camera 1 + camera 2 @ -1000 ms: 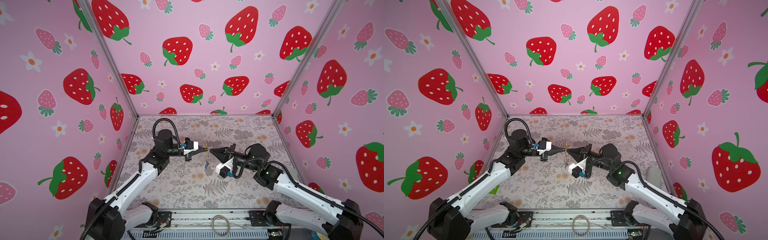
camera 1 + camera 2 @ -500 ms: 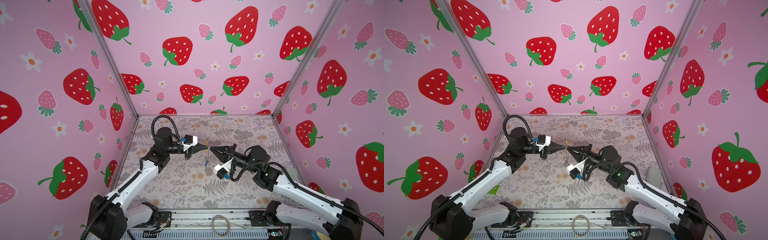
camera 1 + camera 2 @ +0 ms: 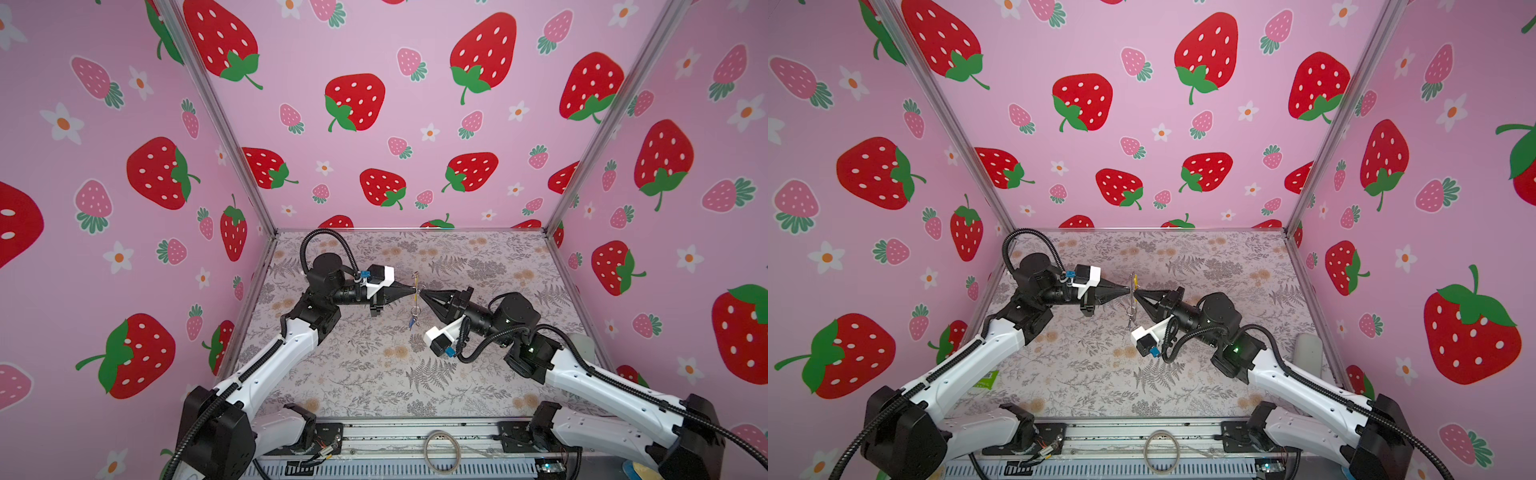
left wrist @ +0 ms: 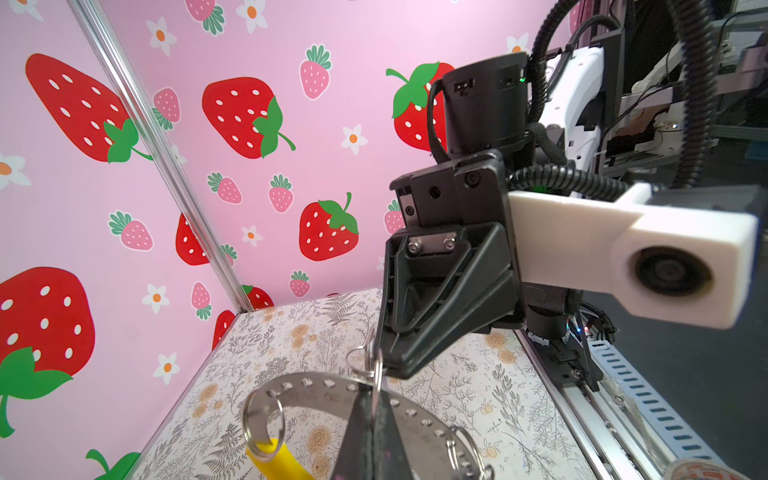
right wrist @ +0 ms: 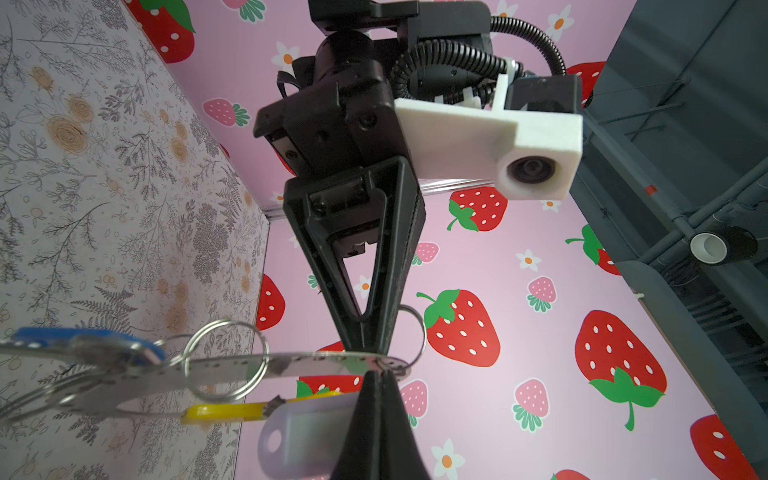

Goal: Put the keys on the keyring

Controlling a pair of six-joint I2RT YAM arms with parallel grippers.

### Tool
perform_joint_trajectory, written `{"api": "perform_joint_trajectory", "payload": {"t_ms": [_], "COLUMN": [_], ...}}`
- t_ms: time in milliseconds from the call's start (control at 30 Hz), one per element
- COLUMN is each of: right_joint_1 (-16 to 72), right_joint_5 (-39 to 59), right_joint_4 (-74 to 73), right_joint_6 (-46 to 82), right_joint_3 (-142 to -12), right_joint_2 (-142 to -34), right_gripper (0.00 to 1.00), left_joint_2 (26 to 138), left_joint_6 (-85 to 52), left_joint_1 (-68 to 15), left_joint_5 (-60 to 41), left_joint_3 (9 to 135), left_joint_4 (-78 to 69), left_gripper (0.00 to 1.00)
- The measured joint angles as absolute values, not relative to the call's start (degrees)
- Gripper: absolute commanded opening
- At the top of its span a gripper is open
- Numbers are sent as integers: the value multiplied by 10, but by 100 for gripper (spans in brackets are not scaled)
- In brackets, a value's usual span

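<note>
The keyring (image 3: 415, 291) hangs in mid-air over the middle of the floor, edge-on in both top views (image 3: 1133, 293). It is a flat grey perforated band (image 4: 316, 388) with small metal loops (image 5: 226, 359) and a yellow section (image 5: 224, 411). My left gripper (image 3: 413, 289) and right gripper (image 3: 422, 294) meet tip to tip, both shut on the band. A key with a blue tag (image 5: 83, 345) dangles from a loop below (image 3: 412, 321). A pale lilac tag (image 5: 303, 432) hangs beside the right gripper (image 5: 376, 374); how it is attached is hidden.
A plain pale hoop (image 3: 442, 451) lies on the front rail between the arm bases. A green packet (image 3: 986, 379) sits by the left wall and a white object (image 3: 1308, 353) by the right wall. Strawberry-patterned walls enclose three sides of the floral floor (image 3: 374, 374).
My left gripper has stayed at the keyring and still pinches it opposite the right gripper. The right gripper, holding the ring, has barely shifted.
</note>
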State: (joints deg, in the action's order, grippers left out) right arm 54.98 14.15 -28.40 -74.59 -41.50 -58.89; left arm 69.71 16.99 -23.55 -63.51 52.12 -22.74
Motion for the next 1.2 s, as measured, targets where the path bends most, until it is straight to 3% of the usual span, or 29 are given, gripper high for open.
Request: {"api": "perform_joint_trajectory", "payload": {"t_ms": [633, 1200], "right_joint_1": [547, 523], "right_joint_5": [172, 216], "right_joint_4": [-260, -208], "right_joint_6": [-663, -579], "right_joint_3": [-440, -440], "right_joint_2": [-589, -586], "right_gripper": [1, 25], "left_joint_2": [700, 712], "left_joint_6": [164, 164], "left_joint_1": [-232, -231], "left_joint_5": [-659, -671], "left_joint_3": [521, 568], "left_joint_4": [-272, -254], "left_gripper": [0, 0]}}
